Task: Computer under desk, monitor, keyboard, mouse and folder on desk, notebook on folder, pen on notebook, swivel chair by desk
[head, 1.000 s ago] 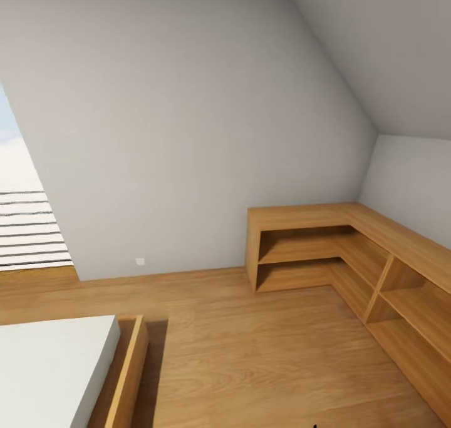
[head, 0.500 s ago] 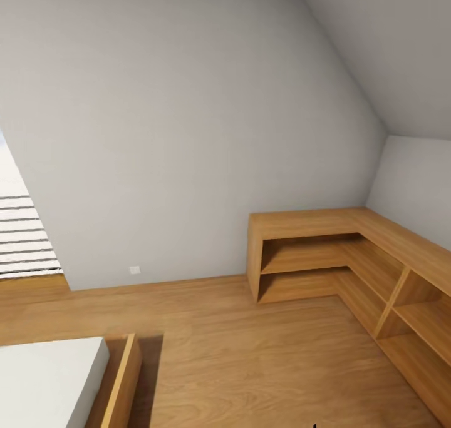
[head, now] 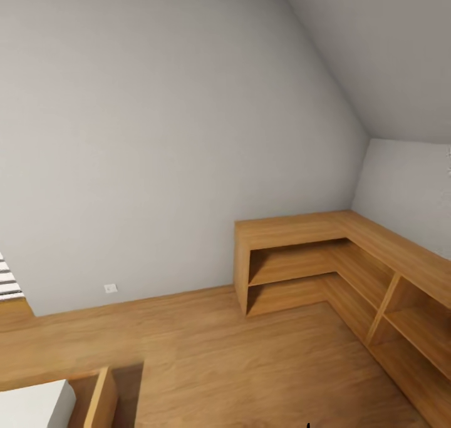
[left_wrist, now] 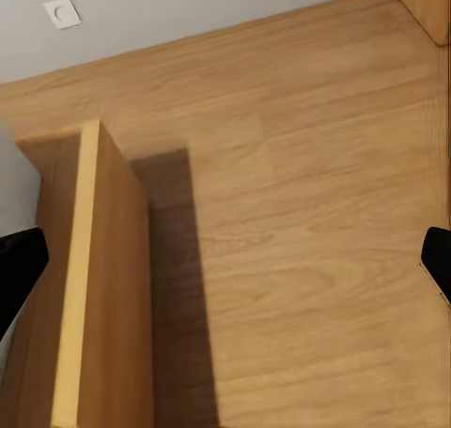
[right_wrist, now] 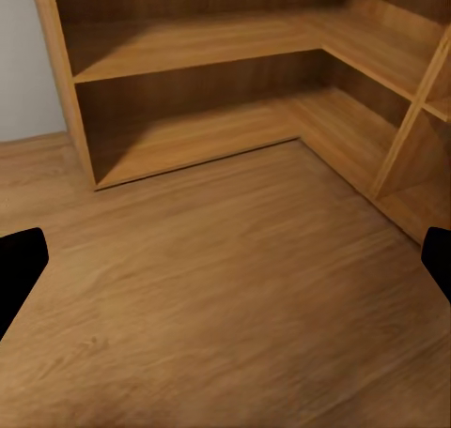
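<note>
I am on my way across a bedroom with a wooden floor (head: pixel 250 365). The desk, computer, monitor, keyboard, mouse, folder, notebook, pen and swivel chair are out of view. In the left wrist view my left gripper (left_wrist: pixel 225 268) is open, its black fingertips (left_wrist: pixel 19 268) far apart over the floor beside a wooden bed frame (left_wrist: pixel 94 287). My right gripper (right_wrist: pixel 225 268) is open too, with nothing between its fingertips (right_wrist: pixel 17 268), and it hangs over bare floor in front of a low shelf unit (right_wrist: pixel 188 99).
An L-shaped light wooden shelf unit (head: pixel 300 253) runs along the back and right walls under a sloped ceiling. A bed frame corner (head: pixel 97 397) with a white mattress (head: pixel 31 406) sits at the lower left. A wall outlet (head: pixel 110 288) is low on the grey wall.
The whole picture has shifted, so the camera has moved: the striped window at the left has nearly slid out, the bed has dropped toward the lower left corner, and the shelf unit sits slightly further left.
</note>
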Robot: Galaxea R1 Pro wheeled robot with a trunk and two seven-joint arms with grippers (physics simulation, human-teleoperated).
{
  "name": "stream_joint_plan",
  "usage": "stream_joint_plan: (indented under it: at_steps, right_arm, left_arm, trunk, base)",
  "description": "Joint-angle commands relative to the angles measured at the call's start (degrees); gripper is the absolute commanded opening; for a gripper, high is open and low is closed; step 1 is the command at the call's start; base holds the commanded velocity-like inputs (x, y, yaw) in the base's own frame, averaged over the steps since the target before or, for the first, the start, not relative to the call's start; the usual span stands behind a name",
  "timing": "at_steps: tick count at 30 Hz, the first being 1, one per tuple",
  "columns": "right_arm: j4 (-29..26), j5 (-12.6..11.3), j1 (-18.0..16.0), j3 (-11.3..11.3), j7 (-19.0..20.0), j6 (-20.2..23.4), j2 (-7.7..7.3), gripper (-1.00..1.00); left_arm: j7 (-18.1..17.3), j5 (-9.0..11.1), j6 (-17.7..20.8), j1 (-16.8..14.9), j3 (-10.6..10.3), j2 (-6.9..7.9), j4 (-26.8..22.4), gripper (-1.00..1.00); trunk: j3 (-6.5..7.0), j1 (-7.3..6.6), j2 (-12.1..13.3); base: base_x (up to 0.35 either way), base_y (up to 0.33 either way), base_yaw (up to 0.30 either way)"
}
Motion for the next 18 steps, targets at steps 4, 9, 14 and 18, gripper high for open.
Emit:
stream_joint_plan:
  at_steps: [4, 9, 14, 18]
  right_arm:
    - [0.1, 0.5, -0.1, -0.2, 0.0, -0.1, -0.08, 1.00]
    - [0.1, 0.5, -0.1, -0.2, 0.2, -0.1, -0.11, 1.00]
    - [0.0, 0.5, -0.1, -0.2, 0.2, -0.1, -0.16, 1.00]
    - [0.0, 0.6, -0.1, -0.2, 0.2, -0.1, -0.23, 1.00]
  left_arm:
    - [0.3, 0.2, -0.1, 0.0, -0.5, -0.01, 0.0, 1.00]
    - [0.3, 0.2, -0.1, 0.0, -0.5, -0.01, 0.0, 1.00]
    - [0.3, 0.2, -0.2, 0.0, -0.5, -0.01, 0.0, 1.00]
    - [0.3, 0.2, -0.4, 0.0, -0.5, -0.01, 0.0, 1.00]
  trunk:
    - [0.14, 0.04, 0.0]
    - [0.42, 0.04, 0.0]
    - [0.69, 0.04, 0.0]
    - [0.91, 0.04, 0.0]
  base:
    - [0.323, 0.000, -0.205]
    - [0.160, 0.000, -0.207]
    - [0.045, 0.000, -0.209]
    - [0.016, 0.000, -0.209]
